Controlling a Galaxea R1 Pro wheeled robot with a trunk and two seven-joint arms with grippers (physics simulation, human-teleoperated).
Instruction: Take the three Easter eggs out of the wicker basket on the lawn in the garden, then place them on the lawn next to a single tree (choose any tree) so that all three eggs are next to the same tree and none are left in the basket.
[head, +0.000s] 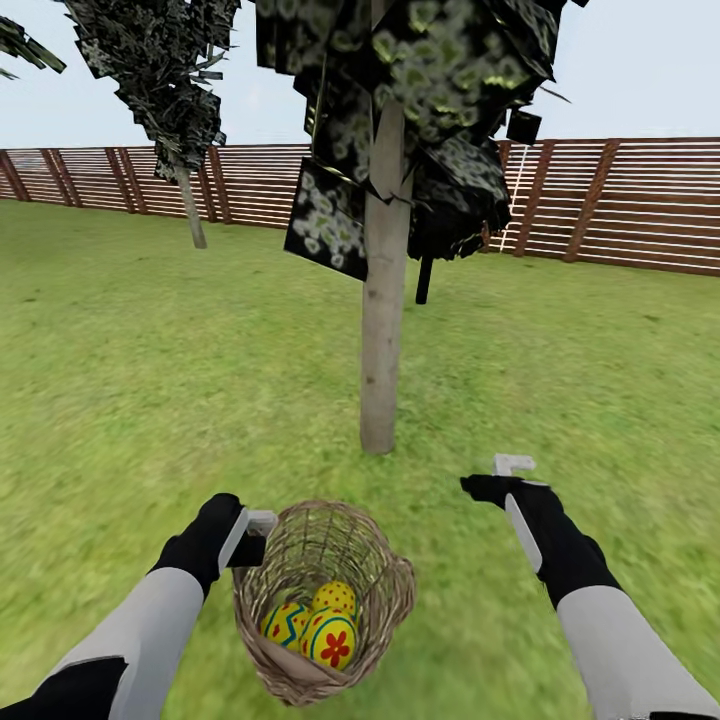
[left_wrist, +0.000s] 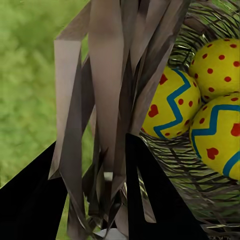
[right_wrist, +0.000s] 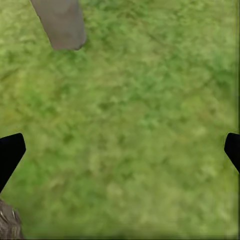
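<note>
On the lawn (head: 150, 380), just in front of the robot, the basket (head: 385, 590) leaned toward the camera with its mouth facing up and back. All three eggs (head: 320, 622) lay inside it, bunched together against the lower wall: a dotted one (head: 335, 597) behind, a zigzag one (head: 284, 624) to the left, and one with a red flower mark (head: 331, 640) in front. In the left wrist view the eggs (left_wrist: 200, 105) pressed against one another behind the weave (left_wrist: 210, 195), the dotted egg (left_wrist: 217, 62) touching both zigzag eggs.

The left gripper (head: 255, 532) sat at the basket's left rim, and in its wrist view strips of wicker (left_wrist: 107, 100) ran between the two dark fingers (left_wrist: 155, 200), which stood close together on them; it looked clamped on the rim, lifting the basket at a tilt.

The right gripper (head: 500, 480) hovered over bare grass to the right of the basket, holding nothing. Its wrist view showed the fingertips (right_wrist: 10, 152) at opposite edges of the picture, spread wide, with grass (right_wrist: 130, 130) between them.

The tree (head: 383, 330) stood just beyond the basket, its pale trunk rising from the grass between the two grippers, its base (right_wrist: 62, 25) also visible from the right wrist. A slat fence (head: 640, 205) closed the garden behind it, with a second tree (head: 190, 205) further left.
</note>
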